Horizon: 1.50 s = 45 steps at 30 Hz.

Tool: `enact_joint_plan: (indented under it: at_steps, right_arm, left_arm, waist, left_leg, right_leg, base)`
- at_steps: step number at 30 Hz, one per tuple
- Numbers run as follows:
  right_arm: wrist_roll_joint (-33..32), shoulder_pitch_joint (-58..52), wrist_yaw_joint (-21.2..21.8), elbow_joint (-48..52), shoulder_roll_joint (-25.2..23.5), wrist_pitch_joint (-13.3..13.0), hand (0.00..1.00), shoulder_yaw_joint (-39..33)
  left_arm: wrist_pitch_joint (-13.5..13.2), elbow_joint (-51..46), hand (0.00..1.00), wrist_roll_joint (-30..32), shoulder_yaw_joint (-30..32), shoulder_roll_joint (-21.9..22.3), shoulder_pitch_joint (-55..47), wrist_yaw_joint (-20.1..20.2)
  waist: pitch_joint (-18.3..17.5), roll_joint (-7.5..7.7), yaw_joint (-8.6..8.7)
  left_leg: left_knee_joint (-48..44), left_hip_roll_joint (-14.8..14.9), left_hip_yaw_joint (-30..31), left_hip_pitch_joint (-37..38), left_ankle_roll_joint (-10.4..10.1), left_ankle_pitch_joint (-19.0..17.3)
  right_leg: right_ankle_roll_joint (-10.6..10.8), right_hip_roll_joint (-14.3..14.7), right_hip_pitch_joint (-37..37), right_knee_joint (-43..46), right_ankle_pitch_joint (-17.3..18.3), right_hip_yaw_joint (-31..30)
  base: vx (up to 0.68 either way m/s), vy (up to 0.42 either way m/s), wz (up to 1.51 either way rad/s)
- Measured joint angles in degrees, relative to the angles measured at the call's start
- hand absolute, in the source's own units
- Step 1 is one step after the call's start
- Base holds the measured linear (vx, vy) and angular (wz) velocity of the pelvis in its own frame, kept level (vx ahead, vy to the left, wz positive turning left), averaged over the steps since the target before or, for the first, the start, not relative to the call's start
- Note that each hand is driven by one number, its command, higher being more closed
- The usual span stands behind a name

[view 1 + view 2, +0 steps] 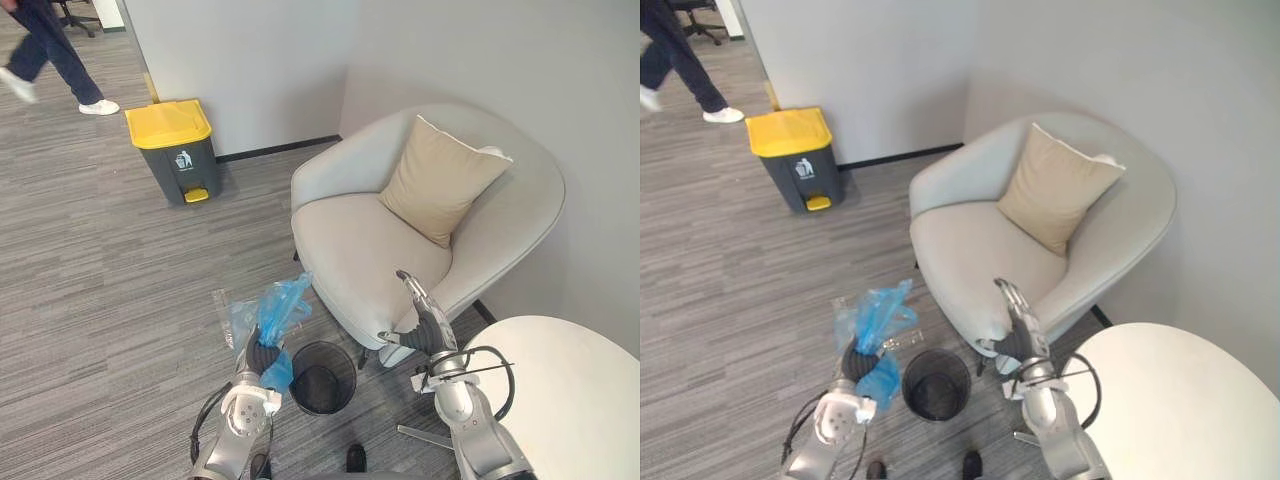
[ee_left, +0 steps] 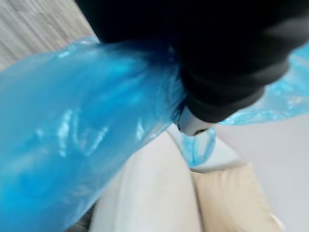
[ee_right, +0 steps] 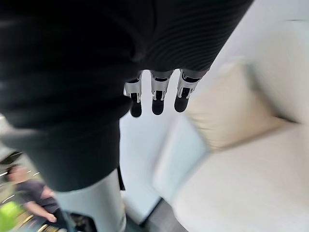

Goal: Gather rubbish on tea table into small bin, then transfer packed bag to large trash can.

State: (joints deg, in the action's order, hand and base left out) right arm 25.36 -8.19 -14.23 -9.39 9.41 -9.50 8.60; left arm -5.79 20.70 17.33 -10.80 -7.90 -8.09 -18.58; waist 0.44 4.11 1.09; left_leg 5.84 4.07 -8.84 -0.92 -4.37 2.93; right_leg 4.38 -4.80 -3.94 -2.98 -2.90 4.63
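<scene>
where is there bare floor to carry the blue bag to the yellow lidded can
Bare carpet runs from the small bin to the yellow-lidded can, bordered by the wall and the armchair. The white table is bare. Crowded at the bin: left hand with blue bag, right hand, armchair front.

A beige cushion is leaning against the back of the pale armchair ahead of me; a person is walking across the grey carpet.

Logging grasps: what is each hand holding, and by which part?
The left hand grips the blue bag around its bunched middle; the right hand holds nothing, fingers straight.
</scene>
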Motion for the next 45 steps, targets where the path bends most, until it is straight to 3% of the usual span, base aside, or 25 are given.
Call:
enact_joint_plan:
  at_steps: [6,16,22,26,30,33,35,36,37,39,40,41,42,43,44,45]
  right_arm:
    - [-9.2,0.7,3.0,-15.6,-3.6,2.2,0.0,-4.7]
    - [-14.9,2.7,4.6,-36.6,-4.9,4.2,0.0,-9.9]
    - [-21.6,3.5,4.6,-41.9,-4.9,5.4,0.0,-13.3]
    - [-23.3,3.9,4.6,-43.5,-5.0,5.7,0.0,-15.1]
    - [-23.7,6.2,4.1,-43.1,-5.4,6.0,0.0,-15.4]
    - [-23.6,8.0,3.4,-41.1,-7.1,6.5,0.0,-15.4]
    - [-23.5,9.1,3.0,-39.4,-7.9,6.7,0.0,-15.4]
    - [-23.4,8.7,2.8,-38.5,-8.7,6.8,0.0,-15.4]
    - [-23.1,8.5,2.8,-38.7,-9.6,6.8,0.0,-15.3]
    - [-23.1,8.3,2.9,-38.6,-10.4,6.8,0.0,-15.3]
    - [-23.1,8.7,2.8,-38.6,-10.7,6.7,0.0,-15.3]
    - [-23.1,10.0,2.8,-38.6,-10.0,6.7,0.0,-15.4]
    - [-23.1,10.3,2.7,-38.5,-9.7,6.7,0.0,-15.3]
    - [-23.1,10.6,2.4,-38.1,-9.3,6.7,0.0,-15.2]
    - [-23.1,11.1,1.9,-37.9,-9.1,6.7,0.0,-15.2]
    - [-23.1,11.1,1.9,-37.9,-8.9,6.7,0.0,-15.2]
  left_arm:
    - [0.4,10.2,1.0,-5.9,4.6,0.0,-0.5,3.2]
    - [1.4,25.9,1.0,-9.2,9.4,0.6,-0.5,6.5]
    - [1.6,30.7,1.0,-11.1,10.9,1.1,-0.4,6.5]
    - [1.6,31.8,1.0,-12.4,12.2,1.6,0.1,6.5]
    - [1.5,31.8,1.0,-12.9,13.0,2.1,3.0,6.5]
    - [1.6,31.1,1.0,-13.0,14.0,2.9,6.3,6.4]
    - [1.2,28.8,1.0,-13.0,14.6,4.1,6.8,6.4]
    - [1.2,27.4,1.0,-13.0,14.2,4.3,7.1,6.4]
    - [1.2,26.4,1.0,-13.2,14.1,4.5,6.8,6.4]
    - [1.2,25.0,1.0,-13.7,14.2,4.4,6.0,6.3]
    - [1.2,24.3,1.0,-14.0,14.4,4.4,5.5,6.3]
    - [1.3,24.0,1.0,-14.1,14.9,5.7,5.7,6.3]
    - [1.3,23.9,1.0,-14.1,15.1,6.6,5.4,6.3]
    - [1.2,23.6,1.0,-14.1,14.8,8.6,4.3,6.3]
    - [1.2,24.4,1.0,-14.1,13.2,9.1,4.5,6.4]
    - [1.3,24.8,1.0,-14.1,12.6,9.4,4.9,6.4]
  waist:
    - [0.6,-0.9,-0.2]
    - [1.3,-1.99,-0.23]
    - [2.0,-2.92,-0.57]
    - [2.7,-2.56,-0.73]
    - [6.3,-1.56,-0.83]
    - [8.0,-1.9,-1.19]
    - [9.1,-3.2,-1.57]
    - [9.3,-3.02,-1.46]
    - [9.2,-2.4,-1.66]
    - [8.5,-1.37,-1.99]
    - [8.2,-0.49,-2.71]
    - [8.4,-0.95,-4.4]
    - [8.3,-1.91,-4.96]
    - [7.6,-3.28,-5.67]
    - [7.8,-3.45,-5.43]
    - [8.1,-3.94,-5.09]
  left_leg:
    - [0.0,-0.2,0.1,0.2,0.0,0.0]
    - [0.0,-0.1,-0.6,2.0,-0.1,-0.3]
    - [-0.2,-0.2,-3.3,3.1,-0.3,-1.4]
    - [-1.5,-0.5,-5.0,2.4,-0.2,-2.6]
    - [-7.3,-0.6,-6.5,-1.0,0.8,-4.7]
    - [-17.7,1.5,-7.9,-6.7,2.0,-8.2]
    - [-18.6,3.6,-8.3,-7.0,2.6,-8.8]
    - [-19.5,3.3,-7.7,-7.0,2.6,-8.9]
    - [-21.1,3.1,-6.9,-7.5,2.7,-8.9]
    - [-23.3,3.0,-6.4,-9.6,2.7,-8.9]
    - [-25.6,3.3,-6.2,-11.8,2.6,-8.9]
    - [-27.2,4.3,-6.1,-14.0,2.1,-8.6]
    - [-26.8,5.0,-5.9,-14.5,1.7,-8.2]
    - [-24.9,6.0,-5.8,-15.8,0.5,-6.1]
    - [-23.2,5.7,-5.1,-16.6,-0.2,-4.0]
    - [-22.5,5.8,-4.5,-16.7,-0.3,-3.1]
  right_leg:
    - [0.0,-0.1,0.7,-0.5,-0.1,0.1]
    - [-0.1,-0.1,2.1,-0.9,-0.1,-0.3]
    - [0.0,0.0,1.5,-0.2,-0.1,-3.1]
    - [0.5,0.0,-0.6,1.0,0.2,-5.6]
    - [0.6,-0.4,-4.2,4.7,-0.2,-8.0]
    - [1.8,0.2,-8.9,10.5,-1.9,-7.7]
    - [0.3,0.3,-10.3,17.4,1.0,-5.2]
    - [-1.4,-1.2,-13.1,32.9,8.9,-2.9]
    - [0.3,-2.5,-12.6,44.2,12.6,-2.3]
    - [1.8,-3.2,-11.1,49.7,14.7,-2.8]
    - [3.7,-3.3,-9.7,48.3,17.9,-3.9]
    - [3.4,-1.2,-9.0,42.6,19.5,-3.9]
    - [3.3,-0.3,-8.7,40.3,19.6,-4.0]
    - [1.6,1.3,-6.6,33.3,20.5,-3.7]
    - [-1.2,1.7,-5.5,29.0,21.6,-3.3]
    - [-2.0,2.0,-5.4,28.1,21.2,-3.0]
  base:
    - [0.0,0.0,0.0]
    - [-0.01,-0.003,-0.03]
    - [-0.02,0.016,-0.25]
    - [-0.02,0.028,-0.28]
    - [-0.04,0.032,-0.32]
    - [-0.07,0.005,-0.34]
    - [-0.13,0.001,-0.08]
    - [-0.11,-0.06,0.45]
    - [-0.1,-0.063,0.52]
    - [-0.1,-0.157,0.45]
    - [-0.18,-0.262,0.13]
    - [-0.18,-0.202,-0.16]
    - [-0.23,-0.144,-0.42]
    - [-0.32,-0.146,-0.15]
    - [-0.32,-0.152,0.01]
    - [-0.28,-0.131,0.44]
